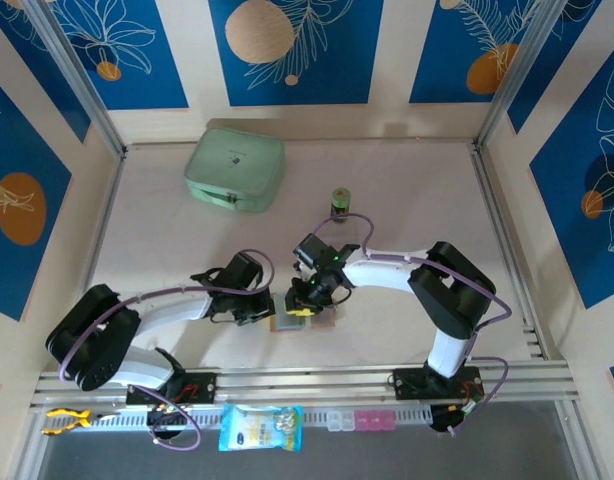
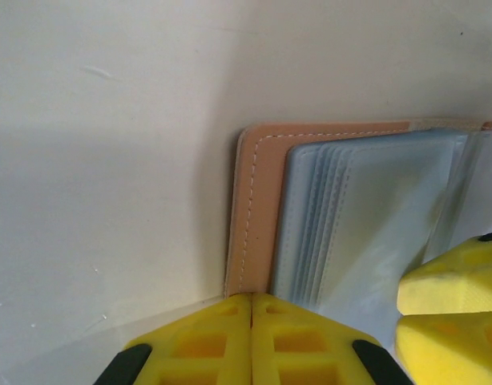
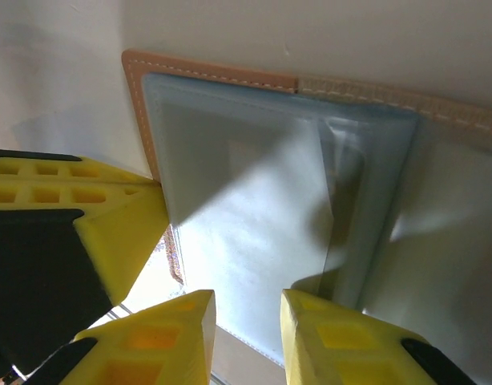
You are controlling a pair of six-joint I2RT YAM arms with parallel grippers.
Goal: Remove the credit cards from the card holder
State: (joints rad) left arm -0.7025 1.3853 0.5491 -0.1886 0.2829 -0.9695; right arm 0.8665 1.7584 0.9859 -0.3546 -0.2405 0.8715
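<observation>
Close to the near edge of the table the card holder lies open, pale blue sleeves up, with the left gripper closed tight at its brown border and the right gripper narrowly parted over a sleeve's edge, while a green-and-black cylinder and a mint-green case sit farther back.

Both arms are folding inward, their wrists sitting close together near the middle of the top view. The left gripper is pointing down with its jaws pressed flat together (no gap showing between them). The right gripper is hovering just beside it, jaws standing a little apart.
</observation>
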